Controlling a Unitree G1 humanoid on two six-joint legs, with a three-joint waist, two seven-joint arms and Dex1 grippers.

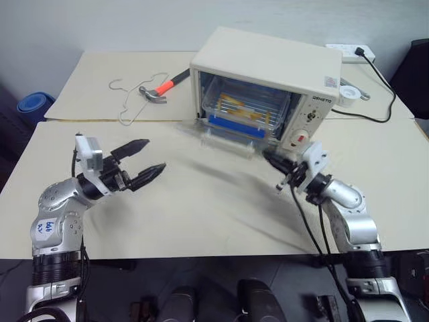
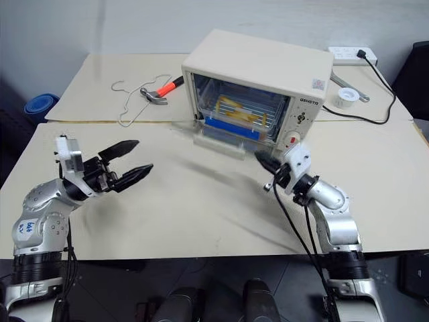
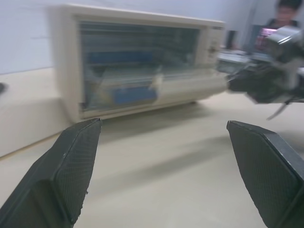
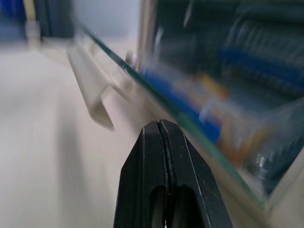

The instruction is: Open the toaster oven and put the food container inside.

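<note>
A: Where does the food container point(image 1: 242, 111) sit?

B: Inside the toaster oven point(image 1: 265, 87), on the wire rack, its blue clip toward the front. The oven's glass door point(image 1: 224, 136) is part way down, tilted out from the front opening.

A: And the claws?

B: The left gripper point(image 1: 143, 161) hovers over the table point(image 1: 201, 208) well in front of the oven and off toward its left side, fingers spread wide, nothing between them. The right gripper point(image 1: 271, 159) is just in front of the oven's lower right corner, below the red button point(image 1: 301, 139), fingers pressed together and empty.

A: Anything else near the oven?

B: A hammer point(image 1: 163, 88) with a red handle and a wire hanger point(image 1: 131, 100) lie beside its left wall; a tape roll point(image 1: 348, 93) and a black cable point(image 1: 372, 79) lie on its right side.
</note>
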